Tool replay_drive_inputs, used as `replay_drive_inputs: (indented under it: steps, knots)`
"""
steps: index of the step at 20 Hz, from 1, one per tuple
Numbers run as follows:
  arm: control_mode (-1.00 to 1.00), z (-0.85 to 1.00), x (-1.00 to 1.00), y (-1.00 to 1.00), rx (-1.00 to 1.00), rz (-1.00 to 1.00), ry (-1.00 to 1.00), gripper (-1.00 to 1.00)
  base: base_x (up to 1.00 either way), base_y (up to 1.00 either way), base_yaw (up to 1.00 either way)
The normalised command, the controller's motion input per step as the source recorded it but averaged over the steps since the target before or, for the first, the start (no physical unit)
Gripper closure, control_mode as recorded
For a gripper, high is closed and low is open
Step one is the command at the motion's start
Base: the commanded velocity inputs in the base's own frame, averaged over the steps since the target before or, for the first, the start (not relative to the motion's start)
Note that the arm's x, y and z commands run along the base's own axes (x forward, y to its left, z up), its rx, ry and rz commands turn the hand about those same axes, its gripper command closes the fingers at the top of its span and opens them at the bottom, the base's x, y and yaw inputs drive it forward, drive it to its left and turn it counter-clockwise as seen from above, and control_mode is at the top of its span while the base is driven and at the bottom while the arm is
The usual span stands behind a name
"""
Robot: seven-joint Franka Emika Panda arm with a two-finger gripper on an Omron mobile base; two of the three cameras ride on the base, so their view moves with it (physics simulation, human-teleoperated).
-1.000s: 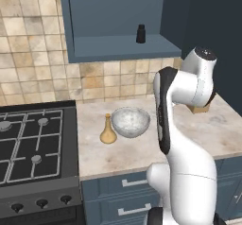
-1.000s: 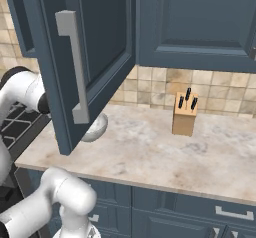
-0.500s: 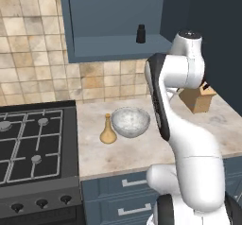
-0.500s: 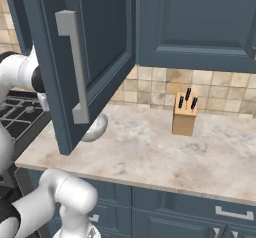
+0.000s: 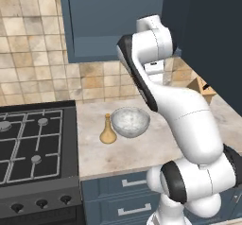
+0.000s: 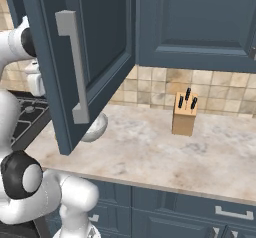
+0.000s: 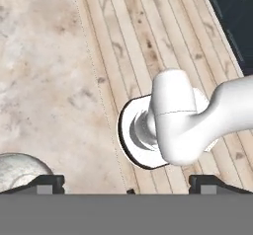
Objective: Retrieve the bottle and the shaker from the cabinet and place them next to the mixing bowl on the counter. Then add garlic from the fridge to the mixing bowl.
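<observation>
The golden-tan bottle point(image 5: 108, 130) stands on the beige counter point(image 5: 142, 148), just left of the speckled mixing bowl point(image 5: 130, 121). My arm is raised in front of the open slate-blue cabinet point(image 5: 108, 25), and its upper link covers the shelf, so the shaker is hidden. In the hand view my gripper point(image 7: 127, 183) points down from high over the counter's edge, open wide with nothing between its fingertips point(image 7: 45, 181). The bowl's rim point(image 7: 22, 167) peeks in at that view's lower left. Fridge and garlic are out of view.
A black gas hob point(image 5: 33, 143) lies left of the bottle. The open cabinet door point(image 6: 75, 67) hangs out over the counter. A wooden knife block point(image 6: 184, 114) stands against the tiled wall to the right. Blue drawer fronts point(image 5: 127, 195) run below.
My arm has swung up and to the left, away from the knife block and in front of the cabinet shelf, covering the shaker. The jaws stayed open; bottle and bowl have not moved.
</observation>
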Motion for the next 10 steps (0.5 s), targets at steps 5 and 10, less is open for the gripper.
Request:
replay_drive_inputs:
  steps: [5, 10]
  knots:
    - [-1.0, -0.01, -0.07, 0.08, -0.02, 0.52, 0.25, -1.0, 0.0, 0.0, 0.0]
    - [-1.0, 0.0, 0.0, 0.25, 0.0, 0.79, 0.44, -1.0, 0.0, 0.0, 0.0]
